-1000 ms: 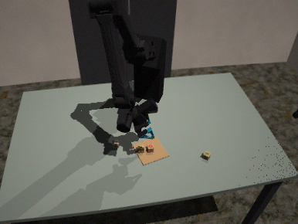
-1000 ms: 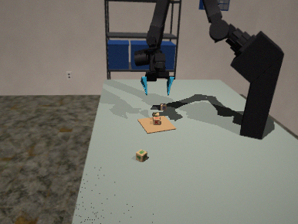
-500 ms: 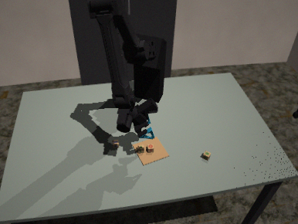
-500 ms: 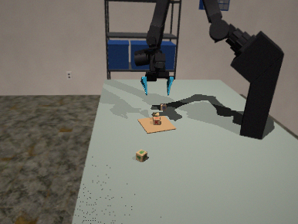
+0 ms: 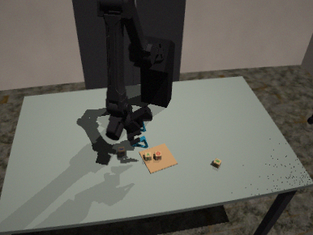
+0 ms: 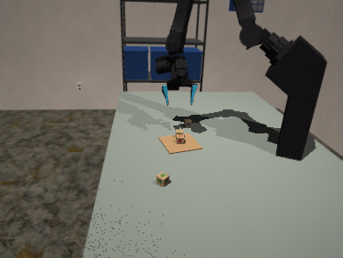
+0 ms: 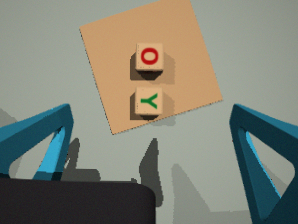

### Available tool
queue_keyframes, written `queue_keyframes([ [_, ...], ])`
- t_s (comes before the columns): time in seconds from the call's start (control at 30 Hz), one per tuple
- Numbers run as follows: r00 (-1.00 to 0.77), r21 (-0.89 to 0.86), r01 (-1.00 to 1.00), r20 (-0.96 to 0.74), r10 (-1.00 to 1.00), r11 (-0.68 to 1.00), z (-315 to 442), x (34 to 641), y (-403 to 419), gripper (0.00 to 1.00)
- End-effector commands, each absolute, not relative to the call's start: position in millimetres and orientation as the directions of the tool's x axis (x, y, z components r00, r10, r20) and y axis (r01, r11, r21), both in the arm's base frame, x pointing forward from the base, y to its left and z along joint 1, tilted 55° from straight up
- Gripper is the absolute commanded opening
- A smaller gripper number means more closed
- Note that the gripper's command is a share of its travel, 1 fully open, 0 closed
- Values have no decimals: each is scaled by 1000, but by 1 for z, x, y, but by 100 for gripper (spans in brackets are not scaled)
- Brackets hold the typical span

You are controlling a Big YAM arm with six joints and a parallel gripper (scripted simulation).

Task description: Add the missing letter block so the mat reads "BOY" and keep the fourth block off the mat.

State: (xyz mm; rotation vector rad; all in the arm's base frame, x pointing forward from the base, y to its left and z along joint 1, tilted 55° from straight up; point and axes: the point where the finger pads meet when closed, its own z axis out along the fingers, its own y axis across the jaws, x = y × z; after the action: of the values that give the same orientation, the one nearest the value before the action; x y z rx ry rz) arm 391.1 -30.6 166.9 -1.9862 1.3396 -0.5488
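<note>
Jaws wide apart, nothing between them, raised above the table (image 5: 227, 113) near the mat (image 7: 120, 36). In the wrist view, O block (image 7: 149, 58) and Y block (image 7: 148, 103) one behind the other on the mat, ahead of the blue fingers, within the gap's line but well below. Dark block (image 5: 121, 151) in the arm's shadow just off the mat. B block (image 5: 216, 163), green letter up, far off to the other side, well apart from the jaws.
</note>
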Motion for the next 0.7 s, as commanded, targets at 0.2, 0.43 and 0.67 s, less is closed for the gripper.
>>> queue_keyframes([
  [0.2,416,-713,-645,-24,-909,-276,159,390,-25,100],
  [0.43,422,-713,-643,-24,-906,-280,159,390,-23,100],
  [0.67,422,-713,-643,-24,-906,-280,159,390,-23,100],
])
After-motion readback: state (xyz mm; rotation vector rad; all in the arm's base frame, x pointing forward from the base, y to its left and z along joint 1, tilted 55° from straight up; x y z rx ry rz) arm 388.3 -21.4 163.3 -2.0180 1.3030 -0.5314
